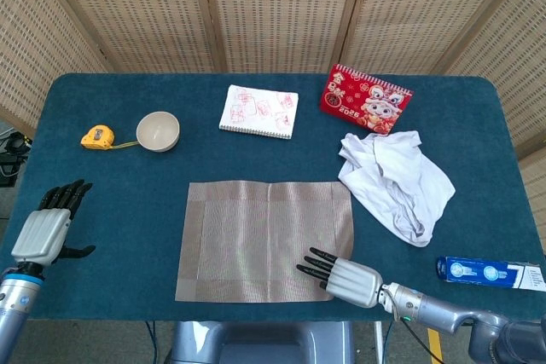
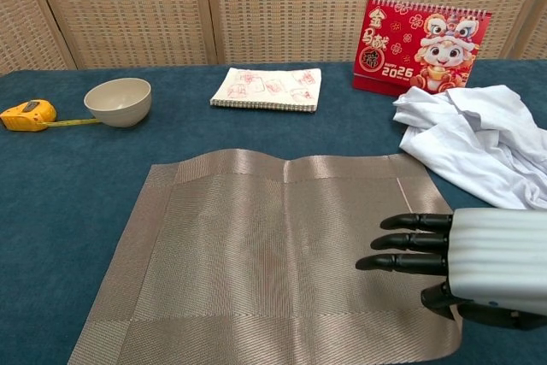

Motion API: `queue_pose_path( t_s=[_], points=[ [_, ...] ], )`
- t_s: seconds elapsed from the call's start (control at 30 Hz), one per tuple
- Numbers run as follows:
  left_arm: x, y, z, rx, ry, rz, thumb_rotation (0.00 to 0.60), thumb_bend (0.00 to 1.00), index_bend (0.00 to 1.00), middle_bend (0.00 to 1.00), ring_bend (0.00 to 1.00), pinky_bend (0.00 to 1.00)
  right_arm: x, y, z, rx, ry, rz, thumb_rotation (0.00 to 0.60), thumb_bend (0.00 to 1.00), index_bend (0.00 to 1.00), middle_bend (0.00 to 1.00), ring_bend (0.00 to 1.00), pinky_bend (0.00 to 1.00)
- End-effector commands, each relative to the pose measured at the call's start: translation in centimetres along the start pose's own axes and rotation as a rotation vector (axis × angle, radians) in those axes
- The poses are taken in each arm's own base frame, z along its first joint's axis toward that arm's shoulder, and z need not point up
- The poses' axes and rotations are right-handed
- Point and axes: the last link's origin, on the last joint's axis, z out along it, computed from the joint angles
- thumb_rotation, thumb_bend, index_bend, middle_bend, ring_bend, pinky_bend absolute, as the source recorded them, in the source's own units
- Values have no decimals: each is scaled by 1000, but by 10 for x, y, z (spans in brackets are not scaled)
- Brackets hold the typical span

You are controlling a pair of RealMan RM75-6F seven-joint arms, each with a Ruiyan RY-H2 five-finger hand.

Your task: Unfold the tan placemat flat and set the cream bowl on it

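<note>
The tan placemat lies spread flat at the front middle of the blue table, a faint crease running down its centre. My right hand rests on its near right corner, fingers stretched out straight over the weave and pointing left, nothing clasped in them. The cream bowl stands upright and empty at the far left, well off the mat. My left hand hovers at the table's left edge with fingers apart, holding nothing; the chest view does not show it.
A yellow tape measure lies left of the bowl. Behind the mat are a notebook and a red desk calendar. A crumpled white cloth borders the mat's right side. A blue box lies front right.
</note>
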Motion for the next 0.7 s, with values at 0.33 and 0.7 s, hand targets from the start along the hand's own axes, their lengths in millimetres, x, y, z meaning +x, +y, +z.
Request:
queue_pose_path(
  t_s=[0.33, 0.7],
  points=[
    [-1, 1, 1, 0, -3, 5, 600, 0, 0, 0, 0, 0, -3, 8, -10, -41, -3, 7, 600, 641, 693, 0, 0, 0],
    [-1, 1, 0, 4, -6, 5, 600, 0, 0, 0, 0, 0, -5, -1, -6, -28, -5, 7, 600, 639, 695, 0, 0, 0]
  ],
)
